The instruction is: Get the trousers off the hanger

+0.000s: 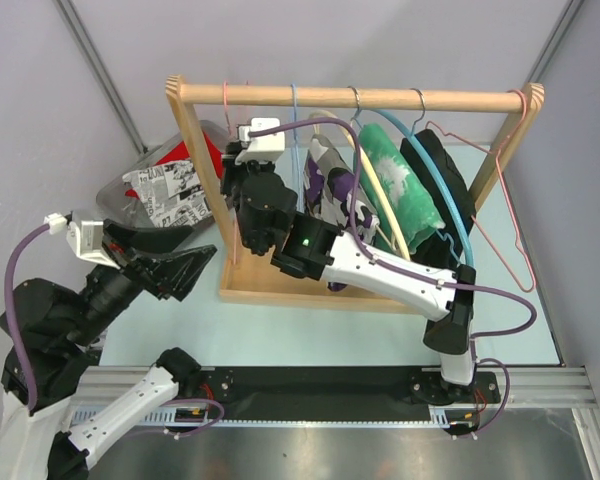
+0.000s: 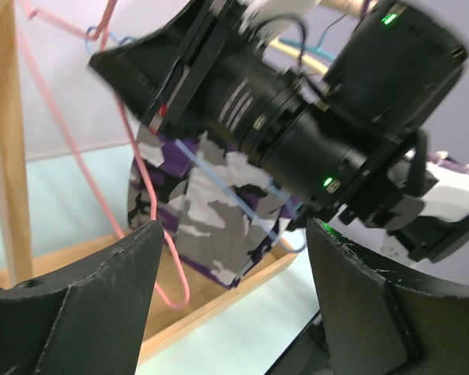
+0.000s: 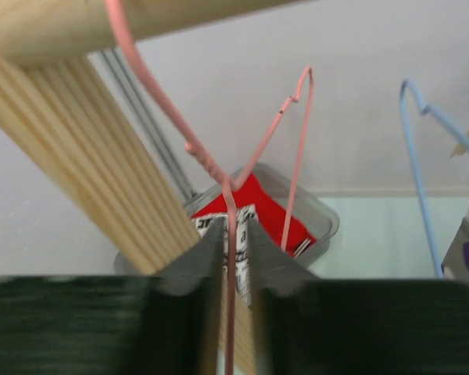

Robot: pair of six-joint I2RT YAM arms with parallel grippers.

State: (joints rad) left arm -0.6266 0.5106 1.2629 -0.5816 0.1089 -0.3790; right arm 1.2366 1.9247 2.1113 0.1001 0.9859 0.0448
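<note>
Since the wooden rack (image 1: 380,97) fills the middle of the overhead view, all the work lies under its rail. At upper left sits a grey bin (image 1: 113,192) with printed and red cloth in it. The camouflage trousers (image 2: 203,205) hang over the cream hanger (image 2: 242,173), centre of the left wrist view, not yet off. The left gripper (image 2: 233,234) faces them with jaws wide and empty. The right gripper (image 3: 233,226) has narrow jaws straddling the bare pink hanger (image 3: 230,203) beside the post at left of its frame; whether they pinch the wire I cannot tell. Best, I judge, to back straight off that wire so its hook does not jump the rail, then steady the cream hanger and draw the trousers down and sideways.
</note>
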